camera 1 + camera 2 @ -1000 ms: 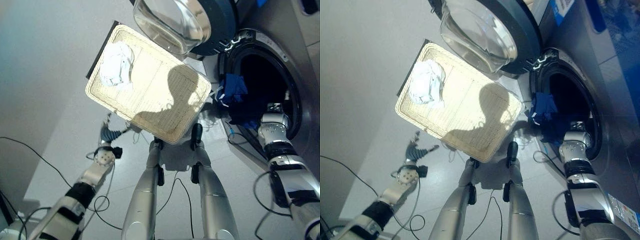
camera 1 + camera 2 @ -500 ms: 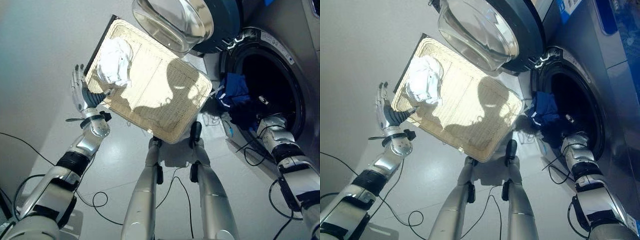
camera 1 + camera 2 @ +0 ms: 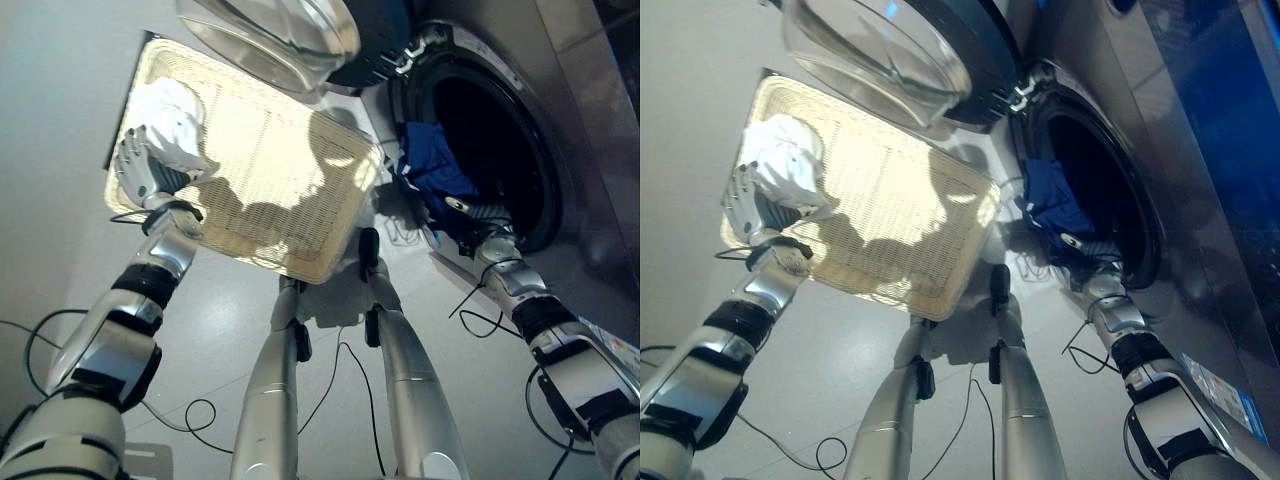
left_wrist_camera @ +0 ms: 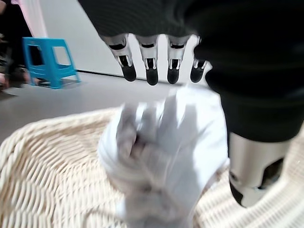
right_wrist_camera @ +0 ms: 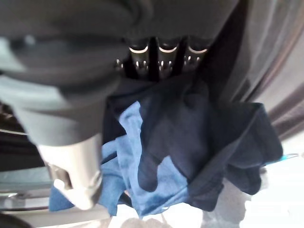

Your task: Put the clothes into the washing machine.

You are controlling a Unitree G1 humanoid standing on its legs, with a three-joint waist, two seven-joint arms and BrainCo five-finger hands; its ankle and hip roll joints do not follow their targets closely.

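A wicker basket (image 3: 270, 190) lies on the floor (image 3: 60, 120), with the washing machine (image 3: 590, 150) to its right. The machine's door (image 3: 290, 35) stands swung open over the basket's far right corner. A bundled cloth (image 3: 172, 125) lies in the basket's far left corner. The left hand (image 3: 140, 175) sits at the basket's left edge, just beside this cloth, its fingers (image 4: 151, 69) reaching over it. A second garment (image 3: 432, 172) hangs over the lower rim of the drum opening (image 3: 495, 140), partly inside and partly spilling out towards the floor. The right hand (image 3: 478, 225) is at that rim, right against the garment. A stool (image 4: 47, 59) stands on the floor well beyond the basket.
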